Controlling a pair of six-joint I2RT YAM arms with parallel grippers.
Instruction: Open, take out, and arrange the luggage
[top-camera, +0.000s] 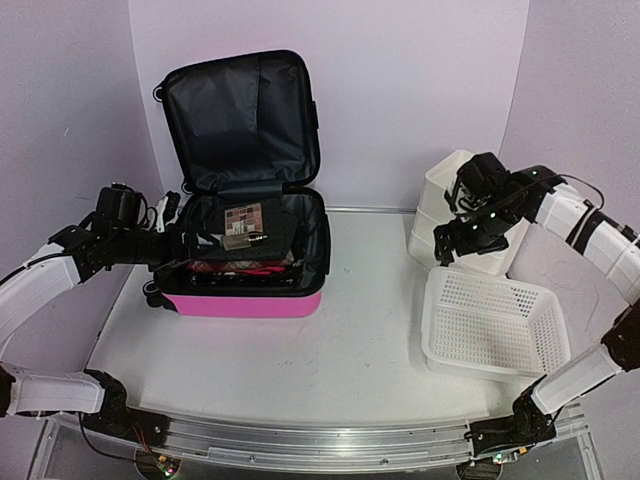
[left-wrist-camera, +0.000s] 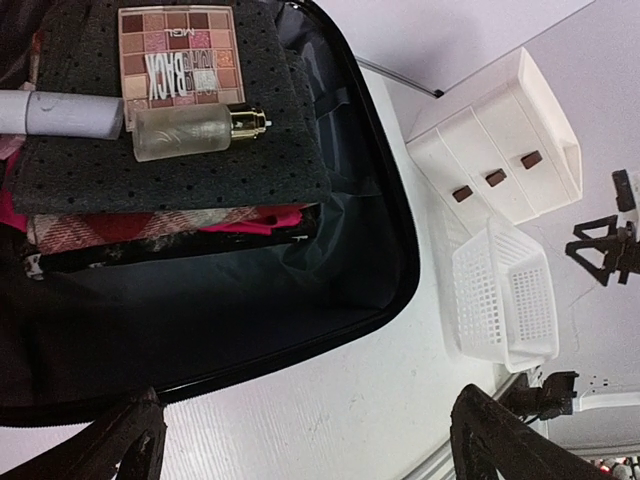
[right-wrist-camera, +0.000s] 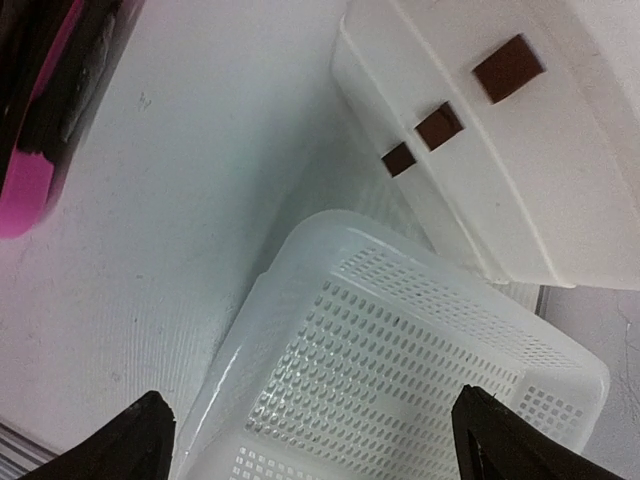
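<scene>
White table (top-camera: 330, 360) beneath open pink luggage (top-camera: 250, 303)

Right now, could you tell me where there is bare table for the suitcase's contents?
The widest bare table lies between the pink suitcase and the white mesh basket; a bare strip runs in front of the suitcase. The basket holds nothing. It is crowded at right rear, where the drawer stack sits beside the basket.

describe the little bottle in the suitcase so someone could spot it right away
Find the open pink suitcase on the table's left. On the dark dotted cloth inside lies a frosted bottle, beside the eyeshadow palette. Unlike the white tube next to it, it is translucent with a gold neck.
</scene>
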